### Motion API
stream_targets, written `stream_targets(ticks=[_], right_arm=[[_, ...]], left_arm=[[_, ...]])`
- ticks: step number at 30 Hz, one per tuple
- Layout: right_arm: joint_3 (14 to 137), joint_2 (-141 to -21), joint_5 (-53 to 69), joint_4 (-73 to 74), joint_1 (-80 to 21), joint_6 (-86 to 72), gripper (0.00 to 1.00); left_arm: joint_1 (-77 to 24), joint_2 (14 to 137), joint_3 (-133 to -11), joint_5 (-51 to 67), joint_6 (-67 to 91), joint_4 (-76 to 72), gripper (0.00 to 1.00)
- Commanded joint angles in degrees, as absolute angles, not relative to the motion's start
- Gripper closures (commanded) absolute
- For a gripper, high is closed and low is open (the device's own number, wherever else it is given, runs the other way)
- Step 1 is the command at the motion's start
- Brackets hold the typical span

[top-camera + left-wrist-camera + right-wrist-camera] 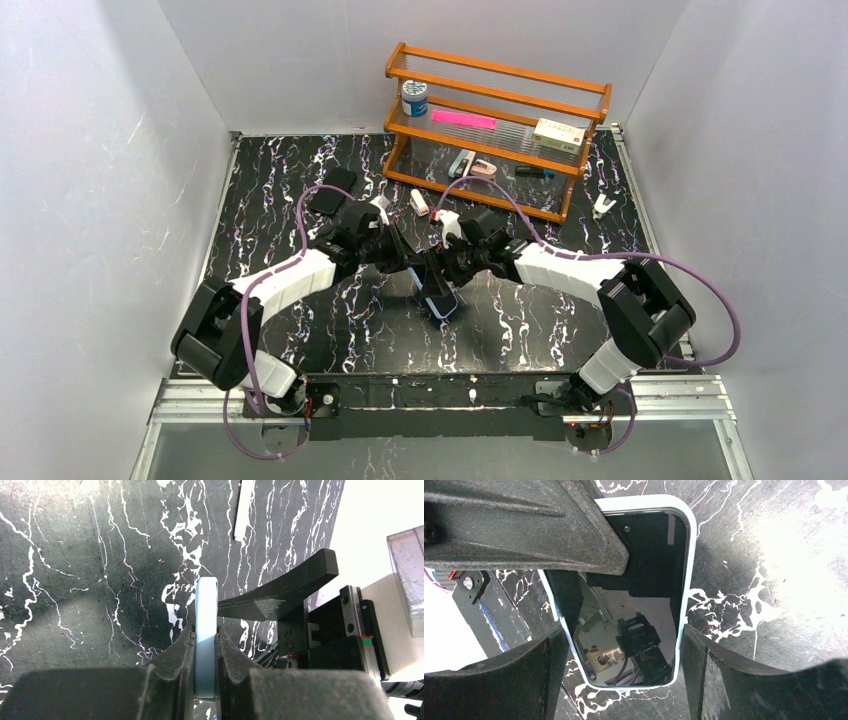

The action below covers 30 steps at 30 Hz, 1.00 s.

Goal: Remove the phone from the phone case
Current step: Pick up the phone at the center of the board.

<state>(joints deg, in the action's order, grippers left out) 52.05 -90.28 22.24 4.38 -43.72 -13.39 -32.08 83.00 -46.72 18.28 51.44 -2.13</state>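
Note:
The phone [441,300] has a black screen [634,580] and sits in a pale blue-white case [690,555], held just above the black marble table [300,300] at its middle. My left gripper [418,268] is shut on the cased phone, which shows edge-on as a pale blue slab [206,625] between its fingers [175,660]. My right gripper [621,650] comes from the other side, and its two fingers press against the long edges of the case. The left gripper's finger [524,530] covers the phone's upper left corner in the right wrist view.
A wooden shelf rack [495,130] with a tin, a pink bar, a box and small tools stands at the back. A black flat object [335,190] lies back left, a small white item [420,202] beside the rack, and a white clip [603,205] back right.

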Motion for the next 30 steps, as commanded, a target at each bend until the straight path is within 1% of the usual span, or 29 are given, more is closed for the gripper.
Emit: stream_targets(ticks=[1,4,8,10,11,18,22,28,30], right_arm=[[53.7,-85.7,21.1,0.5,-44.2,-14.2,0.75],[52.6,-83.6,20.4,-1.3,-43.9,-16.6,0.56],[50.4,-79.7,20.3,-3.2,-42.6,-21.3,0.19],[49.0,-77.1,19.7,-4.8,-41.8,-24.3,0.06],[48.2,-75.7,19.2,-5.6,-41.4,-25.9,0.02],[39.6,-65.1,16.3,-14.2,-37.0,-42.5,0.02],[34.1,-60.9,13.0,-18.3,-36.1,-50.8,0.01],[27.0,-58.2,15.9,-26.6,-34.8,-59.3,0.02],[24.7,-58.0,16.9,-31.6,-34.6,-61.9,0.05]], left_arm=[[-32.2,78.2,-46.0,15.2,54.9,-4.5,1.00],[-32.0,74.7,-44.3,12.2,58.2,-6.9,1.00],[-31.4,70.8,-41.9,9.2,63.9,-10.6,1.00],[-30.9,69.4,-40.5,8.4,67.2,-13.1,1.00],[-30.7,68.7,-39.8,7.9,68.7,-14.3,1.00],[-30.2,65.8,-37.2,4.9,77.4,-21.0,1.00],[-30.1,65.1,-36.3,3.8,80.9,-23.9,1.00],[-30.1,64.8,-34.9,3.5,85.8,-27.0,1.00],[-30.1,64.5,-34.7,3.5,86.8,-27.9,1.00]])
